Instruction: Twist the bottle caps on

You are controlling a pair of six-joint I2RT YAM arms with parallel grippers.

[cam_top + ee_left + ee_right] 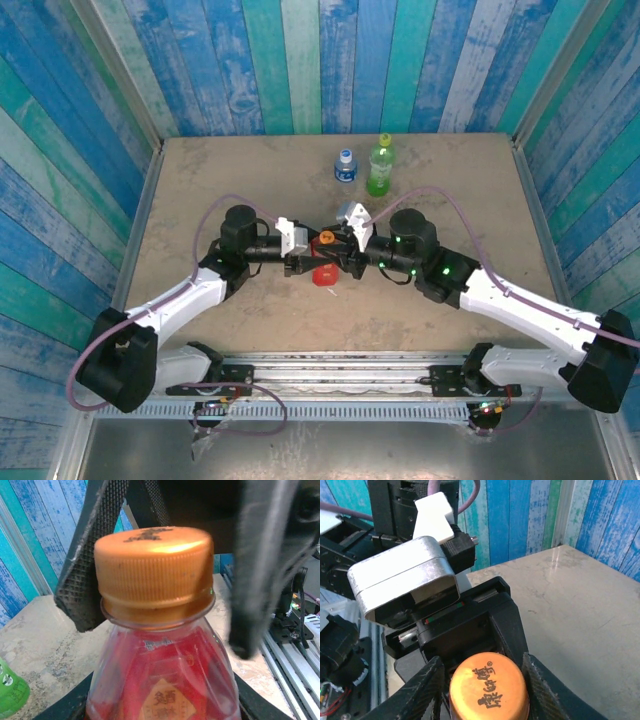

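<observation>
The red bottle (325, 274) stands at mid-table, with my left gripper (305, 262) shut on its body; in the left wrist view the red bottle (165, 675) fills the lower half. The orange cap (152, 572) sits level on its neck. My right gripper (482, 690) straddles the orange cap (489, 690) from the other side. One of its fingers (545, 692) is against the cap, and a thin gap shows at the other, which looks blurred in the left wrist view.
At the back of the table stand the clear bottle (344, 167) with a blue cap and the green bottle (379, 170) with a light green cap. In the left wrist view the green bottle (10, 690) is low at the left. Blue plank walls enclose the table (200, 180).
</observation>
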